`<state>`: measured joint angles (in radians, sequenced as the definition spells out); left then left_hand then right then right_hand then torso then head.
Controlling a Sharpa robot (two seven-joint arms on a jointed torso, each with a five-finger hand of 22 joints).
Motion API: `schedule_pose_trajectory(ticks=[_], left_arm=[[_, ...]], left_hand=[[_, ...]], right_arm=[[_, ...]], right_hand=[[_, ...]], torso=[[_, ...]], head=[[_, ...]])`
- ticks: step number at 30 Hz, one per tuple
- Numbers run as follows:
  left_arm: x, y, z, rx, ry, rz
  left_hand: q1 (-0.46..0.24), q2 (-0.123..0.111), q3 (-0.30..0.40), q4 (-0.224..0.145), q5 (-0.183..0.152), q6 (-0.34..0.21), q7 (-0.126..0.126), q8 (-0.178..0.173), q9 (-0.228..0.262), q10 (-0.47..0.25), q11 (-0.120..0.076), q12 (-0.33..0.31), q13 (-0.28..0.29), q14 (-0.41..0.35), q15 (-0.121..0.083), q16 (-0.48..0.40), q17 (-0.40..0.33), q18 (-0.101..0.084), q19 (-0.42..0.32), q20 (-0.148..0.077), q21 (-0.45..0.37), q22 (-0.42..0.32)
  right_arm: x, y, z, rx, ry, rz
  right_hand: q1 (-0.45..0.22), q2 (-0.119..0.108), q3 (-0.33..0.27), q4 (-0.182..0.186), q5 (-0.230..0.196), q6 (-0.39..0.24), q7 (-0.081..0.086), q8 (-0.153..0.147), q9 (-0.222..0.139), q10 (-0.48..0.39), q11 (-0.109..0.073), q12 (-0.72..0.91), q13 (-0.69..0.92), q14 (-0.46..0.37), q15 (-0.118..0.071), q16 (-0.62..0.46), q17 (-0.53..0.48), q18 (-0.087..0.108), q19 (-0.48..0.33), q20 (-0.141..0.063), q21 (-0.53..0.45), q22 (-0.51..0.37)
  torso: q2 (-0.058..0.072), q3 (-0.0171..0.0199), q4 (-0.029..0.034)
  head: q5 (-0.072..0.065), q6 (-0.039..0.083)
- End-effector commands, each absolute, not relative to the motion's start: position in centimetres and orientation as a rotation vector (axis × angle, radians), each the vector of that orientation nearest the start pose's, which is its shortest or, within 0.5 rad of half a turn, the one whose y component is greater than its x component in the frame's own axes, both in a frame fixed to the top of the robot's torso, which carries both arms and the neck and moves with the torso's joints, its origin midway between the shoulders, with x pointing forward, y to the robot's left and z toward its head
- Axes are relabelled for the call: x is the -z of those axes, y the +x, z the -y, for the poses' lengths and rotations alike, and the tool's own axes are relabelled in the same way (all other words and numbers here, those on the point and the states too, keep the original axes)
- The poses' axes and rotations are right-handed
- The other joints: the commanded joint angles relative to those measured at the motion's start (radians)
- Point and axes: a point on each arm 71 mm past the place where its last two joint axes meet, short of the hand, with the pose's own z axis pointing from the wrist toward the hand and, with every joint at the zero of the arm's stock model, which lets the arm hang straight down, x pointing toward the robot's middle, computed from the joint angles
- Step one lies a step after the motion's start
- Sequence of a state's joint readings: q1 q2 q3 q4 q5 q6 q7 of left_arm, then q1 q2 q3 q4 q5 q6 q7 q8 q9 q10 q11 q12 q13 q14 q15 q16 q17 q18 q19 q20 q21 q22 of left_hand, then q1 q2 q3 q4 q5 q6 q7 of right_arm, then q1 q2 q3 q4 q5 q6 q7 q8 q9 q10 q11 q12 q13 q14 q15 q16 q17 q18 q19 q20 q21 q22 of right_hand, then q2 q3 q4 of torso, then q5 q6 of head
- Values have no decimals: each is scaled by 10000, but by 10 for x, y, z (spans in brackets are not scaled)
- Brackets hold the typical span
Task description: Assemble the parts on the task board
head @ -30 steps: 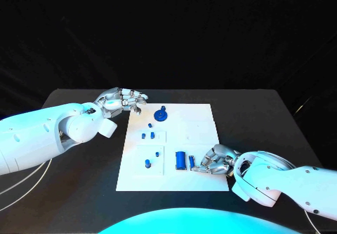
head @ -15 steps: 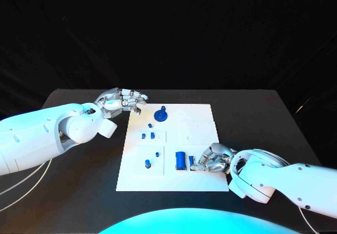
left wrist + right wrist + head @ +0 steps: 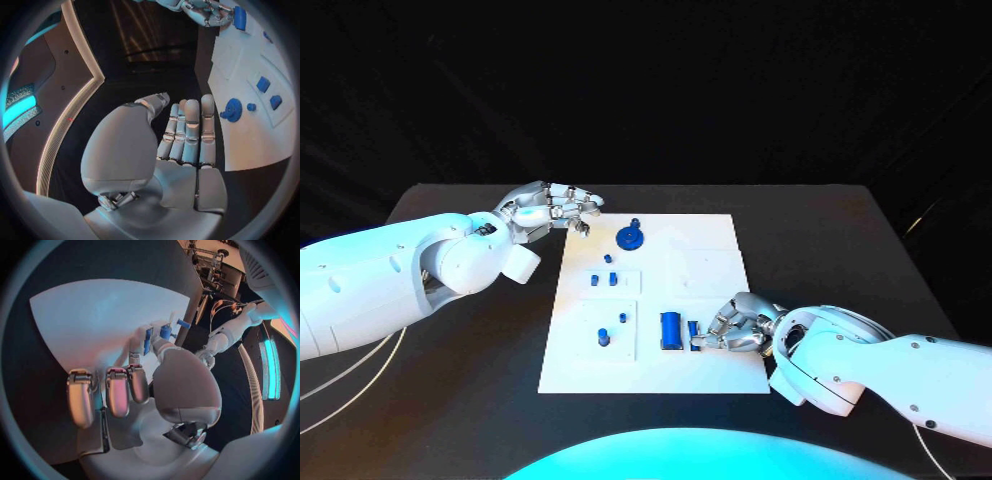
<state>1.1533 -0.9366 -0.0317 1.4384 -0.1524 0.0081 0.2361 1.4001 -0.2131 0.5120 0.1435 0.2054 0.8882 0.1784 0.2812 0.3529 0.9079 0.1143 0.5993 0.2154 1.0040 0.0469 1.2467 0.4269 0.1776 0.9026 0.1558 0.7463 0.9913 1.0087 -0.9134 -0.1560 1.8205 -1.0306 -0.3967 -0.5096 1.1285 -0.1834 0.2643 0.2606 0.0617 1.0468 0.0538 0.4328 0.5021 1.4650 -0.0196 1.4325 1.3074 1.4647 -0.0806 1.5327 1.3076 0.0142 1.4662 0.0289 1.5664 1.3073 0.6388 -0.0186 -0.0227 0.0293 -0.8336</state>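
On the task board (image 3: 689,270), blue part (image 3: 692,334) touching right robot hand (image 3: 740,325)

Task board (image 3: 708,262) lies flat at mid-table (image 3: 834,240). Left hand (image 3: 550,209) hovers at the board's far left corner, fingers curled, apparently empty. Right hand (image 3: 738,327) is above the board's near right area, fingertips at a slim blue part (image 3: 692,334) beside the blue cylinder (image 3: 671,329); actual grip uncertain. Blue disc (image 3: 630,237) sits near the left hand.
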Motion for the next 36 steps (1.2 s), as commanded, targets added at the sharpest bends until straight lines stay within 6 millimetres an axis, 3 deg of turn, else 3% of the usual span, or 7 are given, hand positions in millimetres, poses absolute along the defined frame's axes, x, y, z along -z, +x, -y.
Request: schedule_pose_trajectory(ticks=[1,10,16,28,29,30,36], left_arm=[[210,484,-262,15425,-10339,-17176],[209,490,-264,15331,-10859,-15572],[213,499,-267,14847,-11499,-14029],[234,530,-274,13421,-12505,-11926],[235,526,-268,13754,-12185,-13126],[235,526,-268,13747,-12186,-13122],[235,519,-257,13563,-12190,-13015]], left_hand=[[62,78,38,35,18,-86,14,64,16,-57,21,61,-14,-38,49,-42,12,57,56,-16,-50,-11],[-136,-80,-150,240,-10,-167,15,66,12,-93,40,81,-33,-236,85,-210,-16,43,-56,21,-253,-126],[-30,-180,-357,647,-8,-511,151,76,-20,-614,303,-303,-385,-1990,474,-1991,-762,-12,-1111,447,-2006,-1181],[529,193,-1687,1387,-11,-932,-271,-364,-1006,-285,627,-3723,-1527,-3213,1137,-9062,-2831,-546,-2624,1347,-6846,-5521],[-3848,2131,-5120,-1435,-2054,-8882,-1784,-2812,-3529,-9079,-1143,-5993,-2154,-10040,-469,-12467,-4269,-1776,-9026,-1558,-7463,-9913],[-3985,2131,-5120,-1435,-2054,-8882,-1784,-2812,-3529,-9079,-1143,-5993,-2154,-10040,-469,-12467,-4269,-1776,-9026,-1558,-7463,-9913],[-6147,2131,-5120,-1435,-2054,-8882,-1784,-2812,-3529,-9079,-1143,-5993,-2154,-10040,-469,-12467,-4269,-1776,-9026,-1558,-7463,-9913]], right_arm=[[291,363,179,-7260,5290,-21552],[265,411,211,-10590,7796,-17629],[256,459,242,-10875,8996,-15734],[258,526,262,-11016,10063,-13935],[260,522,263,-9961,9736,-14477],[260,522,263,-9978,9748,-14464],[256,514,250,-10440,10104,-14068]], right_hand=[[66,-93,-158,36,-31,-148,59,-102,-1,570,45,-69,1993,893,25,-15,1856,-142,1046,7,44,2634],[1039,99,-806,76,-31,-1198,543,-613,-118,-697,491,-2518,943,474,418,-849,568,295,227,359,-2156,1997],[2039,387,-867,150,-46,-2055,978,-570,-156,-4376,932,-8587,-2892,-2933,863,-6179,-5180,1699,-3531,823,-11394,-1590],[2866,241,260,80,-29,-2144,1393,-1839,-1447,-4587,1730,-12760,-10186,-4956,1974,-12537,-8575,1683,-5062,1976,-15044,-6922],[-1417,1834,-2643,-2606,-617,-10468,-538,-4328,-5021,-7641,196,-14325,-13074,-14647,806,-15327,-13076,-142,-14662,-289,-15664,-13073],[-1504,1834,-2643,-2606,-617,-10468,-538,-4328,-5021,-14650,196,-14325,-13074,-14647,806,-15327,-13076,-142,-14662,-289,-15664,-13073],[-3639,1834,-2643,-2606,-617,-10468,-538,-4328,-5021,-14650,196,-14325,-13074,-14647,806,-15327,-13076,-142,-14662,-289,-15664,-13073]], torso=[[-27,-4,-6],[-195,-64,-32],[-330,-20,-14],[-615,138,79],[-521,79,49],[-526,80,51],[-677,118,115]], head=[[-41,54],[-153,524],[-251,976],[-97,1586],[-175,1465],[-176,1476],[-218,1785]])
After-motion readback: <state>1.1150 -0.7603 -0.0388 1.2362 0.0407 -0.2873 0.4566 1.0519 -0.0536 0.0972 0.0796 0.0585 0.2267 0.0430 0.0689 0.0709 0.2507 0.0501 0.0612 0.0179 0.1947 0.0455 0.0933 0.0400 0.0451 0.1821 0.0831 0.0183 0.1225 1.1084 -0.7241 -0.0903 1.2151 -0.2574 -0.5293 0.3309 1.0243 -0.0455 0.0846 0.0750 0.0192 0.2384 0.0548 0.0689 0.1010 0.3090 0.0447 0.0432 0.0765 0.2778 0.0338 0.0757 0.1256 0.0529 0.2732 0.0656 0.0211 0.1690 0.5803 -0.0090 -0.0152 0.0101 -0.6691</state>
